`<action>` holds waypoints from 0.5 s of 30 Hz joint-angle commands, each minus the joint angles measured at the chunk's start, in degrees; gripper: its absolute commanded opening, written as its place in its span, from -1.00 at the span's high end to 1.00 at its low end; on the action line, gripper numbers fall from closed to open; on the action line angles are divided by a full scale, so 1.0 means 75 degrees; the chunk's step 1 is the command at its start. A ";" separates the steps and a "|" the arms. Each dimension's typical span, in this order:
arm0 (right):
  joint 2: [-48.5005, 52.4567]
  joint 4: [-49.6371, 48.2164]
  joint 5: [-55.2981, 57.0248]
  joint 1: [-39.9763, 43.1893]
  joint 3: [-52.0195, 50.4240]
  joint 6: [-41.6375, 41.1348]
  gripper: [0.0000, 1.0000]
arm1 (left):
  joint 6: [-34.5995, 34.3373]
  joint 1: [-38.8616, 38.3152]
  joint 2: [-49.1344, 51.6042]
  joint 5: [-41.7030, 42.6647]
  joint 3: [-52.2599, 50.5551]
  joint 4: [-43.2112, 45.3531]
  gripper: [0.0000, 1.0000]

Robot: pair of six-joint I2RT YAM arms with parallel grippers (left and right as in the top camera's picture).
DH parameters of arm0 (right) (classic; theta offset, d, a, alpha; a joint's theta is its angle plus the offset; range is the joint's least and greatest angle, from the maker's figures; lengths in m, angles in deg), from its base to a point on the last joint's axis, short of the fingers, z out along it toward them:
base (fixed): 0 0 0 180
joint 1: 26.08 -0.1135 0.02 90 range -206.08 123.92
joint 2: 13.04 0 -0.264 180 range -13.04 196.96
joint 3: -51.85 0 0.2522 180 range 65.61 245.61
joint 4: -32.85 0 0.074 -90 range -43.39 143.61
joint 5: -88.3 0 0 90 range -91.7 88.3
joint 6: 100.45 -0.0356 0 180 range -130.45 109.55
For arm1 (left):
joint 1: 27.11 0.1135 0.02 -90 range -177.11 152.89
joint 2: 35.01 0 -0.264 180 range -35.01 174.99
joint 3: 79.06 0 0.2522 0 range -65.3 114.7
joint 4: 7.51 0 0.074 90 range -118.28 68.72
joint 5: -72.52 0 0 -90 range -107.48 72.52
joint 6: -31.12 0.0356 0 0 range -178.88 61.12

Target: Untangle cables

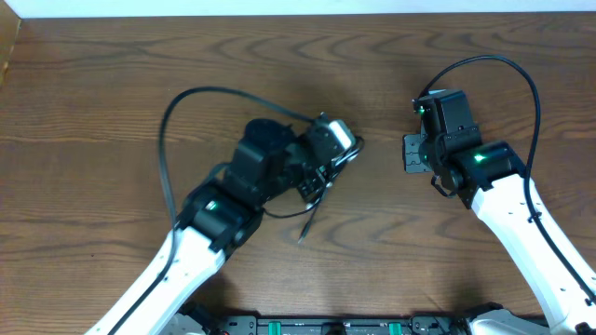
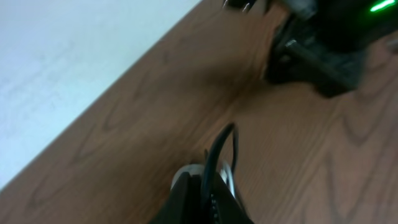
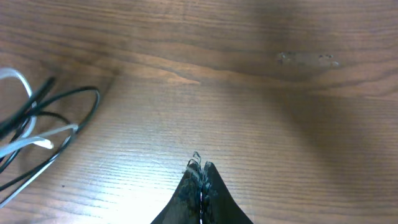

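Note:
The cables are a small tangle of thin black and whitish cords [image 1: 315,191] at the table's centre, and one plug end [image 1: 303,236] trails toward the front. My left gripper [image 1: 341,153] sits over the tangle, shut on a black cable [image 2: 219,149] that rises from between its fingers [image 2: 189,193], with a whitish cord [image 2: 226,176] beside it. My right gripper [image 1: 407,154] stands apart to the right, shut and holding nothing. In the right wrist view its closed tips [image 3: 200,169] hover above bare wood, and the cable loops [image 3: 43,121] lie at the far left.
A thicker black lead [image 1: 168,140] arcs from the left arm over the table's left half, and another [image 1: 531,88] loops above the right arm. The table's far edge [image 1: 279,13] meets a white surface. The right gripper's body [image 2: 323,53] fills the left wrist view's top right.

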 commanded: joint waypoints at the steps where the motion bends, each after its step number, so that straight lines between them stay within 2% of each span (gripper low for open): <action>1: 0.0003 0.0015 -0.0140 0.0006 -0.0015 -0.0029 0.97 | -0.0396 -0.0050 -0.0143 -0.0070 0.0519 0.0644 0.85; 5: 0.0003 0.0035 -0.0172 -0.0160 -0.0015 -0.0029 0.98 | -0.0338 -0.0047 -0.0697 0.0216 0.0877 0.1868 0.86; 9: 0.0003 -0.0192 -0.0653 -0.0519 -0.0015 -0.0029 0.96 | -0.0338 -0.0009 -0.0915 0.0198 0.0877 0.2075 0.86; 10: 0.0003 -0.0254 -0.0679 -0.0644 -0.0015 -0.0029 0.89 | -0.0338 -0.0009 -0.0918 0.0198 0.0877 0.2072 0.85; 13: 0.0003 -0.0388 -0.0405 -0.0973 -0.0015 -0.0026 0.38 | -0.0338 -0.0009 -0.0915 0.0195 0.0877 0.2066 0.86; 15: 0.0003 -0.0458 -0.0297 -0.1139 -0.0015 -0.0026 0.11 | -0.0341 -0.0003 -0.0915 0.0198 0.0877 0.2057 0.85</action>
